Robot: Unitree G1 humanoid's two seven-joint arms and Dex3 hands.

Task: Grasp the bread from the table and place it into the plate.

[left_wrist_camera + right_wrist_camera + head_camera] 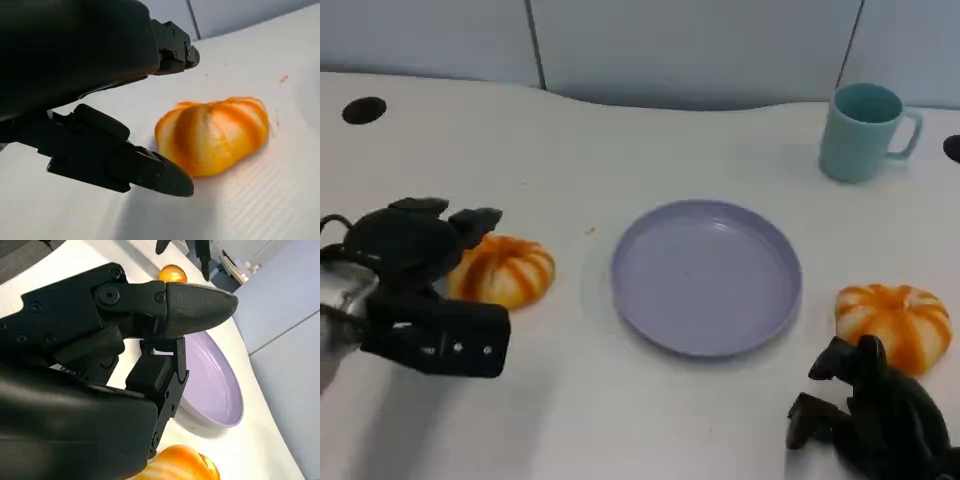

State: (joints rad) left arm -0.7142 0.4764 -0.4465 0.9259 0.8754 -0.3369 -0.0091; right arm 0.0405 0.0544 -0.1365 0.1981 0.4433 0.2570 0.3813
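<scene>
Your left robot hand point(415, 285) sits at the near left of the white bench point(570, 420), fingers spread apart and holding nothing; in the left wrist view the left bread point(212, 135) lies at its fingertips, not yet between the fingers, and you cannot tell whether any of them touches it. That bread, an orange-and-white striped round loaf point(502, 270), lies on the bench just beside the left robot hand and to the left of the plate, not on it. Your right robot hand point(870, 415) rests at the near right corner of the bench, fingers apart in the right wrist view point(195, 300), gripping nothing. A second striped bread point(895, 325) lies just beyond the right robot hand, to the right of the plate and apart from its rim; you see its edge close under the hand in the right wrist view point(177, 467). The lilac plate point(706, 276) stands at the middle of the bench between the two loaves, with nothing on it. A teal mug point(865, 130) stands upright at the far right, well apart from the plate, handle to the right. A dark round hole point(364, 110) marks the bench at far left.
</scene>
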